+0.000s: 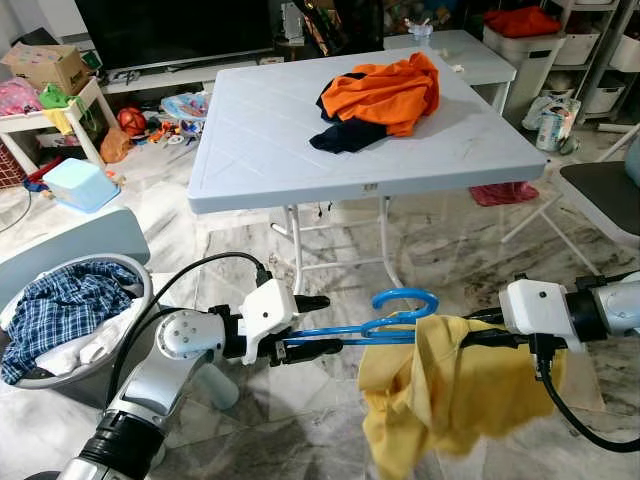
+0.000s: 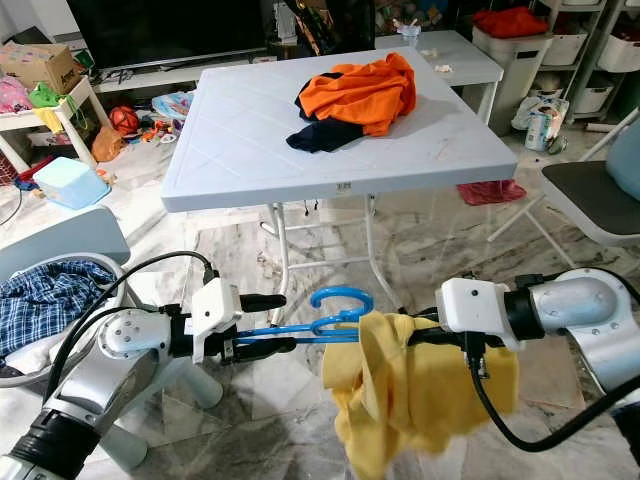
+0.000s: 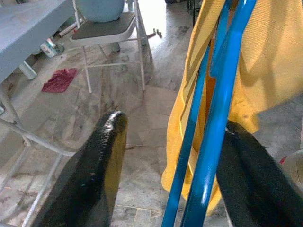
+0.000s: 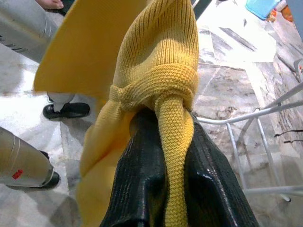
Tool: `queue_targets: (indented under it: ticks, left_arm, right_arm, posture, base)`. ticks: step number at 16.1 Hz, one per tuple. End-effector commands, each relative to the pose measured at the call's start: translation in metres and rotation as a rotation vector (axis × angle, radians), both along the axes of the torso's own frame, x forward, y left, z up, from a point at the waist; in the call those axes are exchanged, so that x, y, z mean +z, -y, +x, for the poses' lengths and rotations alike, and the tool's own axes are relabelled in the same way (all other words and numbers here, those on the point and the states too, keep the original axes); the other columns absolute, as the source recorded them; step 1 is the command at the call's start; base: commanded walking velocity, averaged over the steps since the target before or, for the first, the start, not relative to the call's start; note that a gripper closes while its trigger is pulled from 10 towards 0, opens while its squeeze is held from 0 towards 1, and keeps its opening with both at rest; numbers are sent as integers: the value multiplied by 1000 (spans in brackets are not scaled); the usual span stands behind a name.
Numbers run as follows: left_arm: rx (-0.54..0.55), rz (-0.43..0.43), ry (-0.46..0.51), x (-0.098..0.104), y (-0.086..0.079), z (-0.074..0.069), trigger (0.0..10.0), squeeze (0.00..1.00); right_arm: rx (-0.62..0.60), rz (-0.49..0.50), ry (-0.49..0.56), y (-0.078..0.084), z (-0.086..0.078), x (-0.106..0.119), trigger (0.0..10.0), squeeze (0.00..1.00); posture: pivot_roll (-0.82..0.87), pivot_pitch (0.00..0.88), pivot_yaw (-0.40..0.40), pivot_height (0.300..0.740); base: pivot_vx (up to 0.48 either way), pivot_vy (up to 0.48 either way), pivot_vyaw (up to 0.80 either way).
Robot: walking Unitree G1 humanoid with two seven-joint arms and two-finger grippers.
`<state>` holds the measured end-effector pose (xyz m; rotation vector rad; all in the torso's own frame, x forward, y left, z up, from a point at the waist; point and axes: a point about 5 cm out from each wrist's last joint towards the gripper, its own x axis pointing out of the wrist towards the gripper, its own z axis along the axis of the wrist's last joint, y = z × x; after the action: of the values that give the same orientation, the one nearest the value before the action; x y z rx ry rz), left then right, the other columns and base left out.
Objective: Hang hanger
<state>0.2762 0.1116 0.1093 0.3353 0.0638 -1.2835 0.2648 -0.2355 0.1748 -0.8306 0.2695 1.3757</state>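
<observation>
A glossy blue plastic hanger (image 1: 385,322) is held in the air between the two arms, near the camera and in front of the pale grey folding table (image 1: 260,150). Its long axis runs left to right, roughly level, and its curved hook (image 1: 404,299) arches upward toward the table. A soft yellow knitted garment (image 1: 440,395) with a ribbed weave is draped over the hanger's right half and hangs down in loose folds.

The left gripper (image 1: 312,326) has its two black fingers apart, one above and one below the hanger's thin left end; in the left wrist view the blue bars lie against one finger (image 3: 246,179) while the other finger (image 3: 90,175) stands clear. The right gripper (image 4: 163,170) has its fingers pressed together on a knotted band of the yellow knit, on the hanger's right side.

On the table's far part lies a crumpled orange and navy cloth (image 1: 385,98). At the near left, a round basket (image 1: 120,355) holds a blue checked shirt (image 1: 60,310). The floor (image 1: 300,420) is veined marble tile.
</observation>
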Motion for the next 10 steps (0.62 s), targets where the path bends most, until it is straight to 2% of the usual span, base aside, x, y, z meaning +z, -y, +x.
queue_targets:
  ticks: [1, 6, 10]
  left_arm:
    - [-32, 26, 6, 2, 1, 2, 0, 0]
    - [-90, 31, -12, 0, 7, 2, 0, 0]
    - [-155, 52, -57, -4, 10, -2, 0, 0]
  right_arm:
    - [72, -6, 37, -8, 0, 10, 10000, 0]
    - [110, -1, 42, -16, 3, 8, 10000, 0]
    - [120, 10, 67, -22, 7, 10, 10000, 0]
  posture:
    - [-189, 0, 77, 740]
    - [-191, 0, 82, 740]
    - [-193, 0, 85, 740]
  base:
    - [0, 0, 0]
    - [0, 0, 0]
    - [0, 0, 0]
